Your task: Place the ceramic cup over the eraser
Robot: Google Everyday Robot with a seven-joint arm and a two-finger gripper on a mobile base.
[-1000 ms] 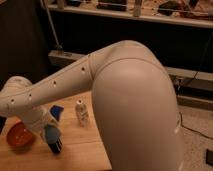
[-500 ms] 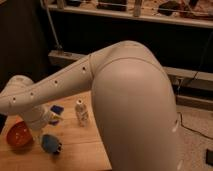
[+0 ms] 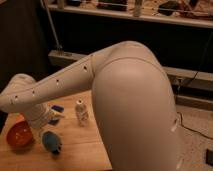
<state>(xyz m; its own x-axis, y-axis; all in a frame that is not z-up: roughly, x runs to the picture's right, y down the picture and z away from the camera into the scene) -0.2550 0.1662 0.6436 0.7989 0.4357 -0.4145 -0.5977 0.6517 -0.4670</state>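
Smooth matt white plastic arm (image 3: 125, 100); gripper (image 3: 44, 120) above wood-grain table (image 3: 85, 147); glossy ceramic cup (image 3: 51, 142).

Pincer (image 3: 46, 121) at the same height, ceramic cup (image 3: 51, 142) uncovered.

The light-blue ceramic cup (image 3: 51, 142) lies tipped on the wooden table, just beside the gripper (image 3: 44, 120). The eraser is partly visible.

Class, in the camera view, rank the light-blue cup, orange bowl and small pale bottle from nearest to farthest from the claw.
1. Small rounded light-blue ceramic cup, on the table just below the claw.
2. Round orange bowl, picture-left, and small pale bottle, picture-right: too close to call.
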